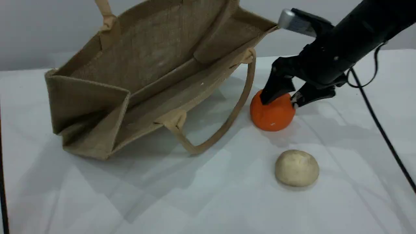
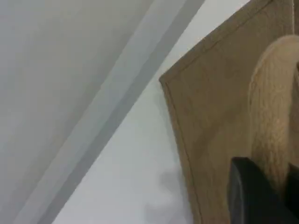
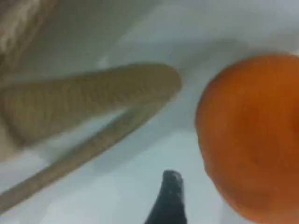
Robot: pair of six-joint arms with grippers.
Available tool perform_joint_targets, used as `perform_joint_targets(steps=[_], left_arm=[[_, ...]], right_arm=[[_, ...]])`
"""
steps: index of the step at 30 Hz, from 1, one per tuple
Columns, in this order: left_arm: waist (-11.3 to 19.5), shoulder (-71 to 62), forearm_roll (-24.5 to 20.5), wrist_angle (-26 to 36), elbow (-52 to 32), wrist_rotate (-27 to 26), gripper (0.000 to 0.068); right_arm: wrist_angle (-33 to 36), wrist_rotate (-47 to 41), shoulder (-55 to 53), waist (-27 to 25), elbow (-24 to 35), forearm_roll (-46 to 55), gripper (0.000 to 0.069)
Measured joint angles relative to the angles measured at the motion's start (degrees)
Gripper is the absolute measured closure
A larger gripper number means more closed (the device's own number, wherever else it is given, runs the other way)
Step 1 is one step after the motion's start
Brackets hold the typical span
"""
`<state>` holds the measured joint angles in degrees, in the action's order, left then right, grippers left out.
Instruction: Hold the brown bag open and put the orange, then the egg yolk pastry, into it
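Observation:
The brown bag lies tilted with its mouth facing the front right, its upper side lifted. Its upper handle runs off the top edge of the scene view. In the left wrist view my left gripper is shut on that handle. The orange rests on the table to the right of the bag's lower handle. My right gripper is open, with one finger on each side of the orange's top. Up close, the orange fills the right part of the right wrist view beside a dark fingertip. The egg yolk pastry sits in front of the orange.
A white table holds everything. The right arm's black cable trails across the table's right side. A grey wall stands behind the bag.

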<state>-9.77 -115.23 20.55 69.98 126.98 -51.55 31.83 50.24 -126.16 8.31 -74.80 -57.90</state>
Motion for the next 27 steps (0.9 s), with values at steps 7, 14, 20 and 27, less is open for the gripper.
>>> perform_joint_targets(steps=[7, 14, 20, 27], left_arm=[[0.0, 0.0, 0.4, 0.0, 0.0, 0.0, 0.0585], [0.0, 0.0, 0.6, 0.0, 0.0, 0.0, 0.0585], [0.0, 0.0, 0.8, 0.0, 0.0, 0.0, 0.0585], [0.0, 0.0, 0.8, 0.0, 0.0, -0.5, 0.0585]], right_arm=[[-1.4, 0.0, -2.6, 1.4, -1.9, 0.5, 0.0121], [-3.3, 0.0, -2.6, 1.4, -1.9, 1.4, 0.0319], [-3.5, 1.2, -2.6, 1.4, -1.9, 1.5, 0.0584], [-2.1, -0.5, -0.9, 1.3, -1.9, 4.7, 0.0672]])
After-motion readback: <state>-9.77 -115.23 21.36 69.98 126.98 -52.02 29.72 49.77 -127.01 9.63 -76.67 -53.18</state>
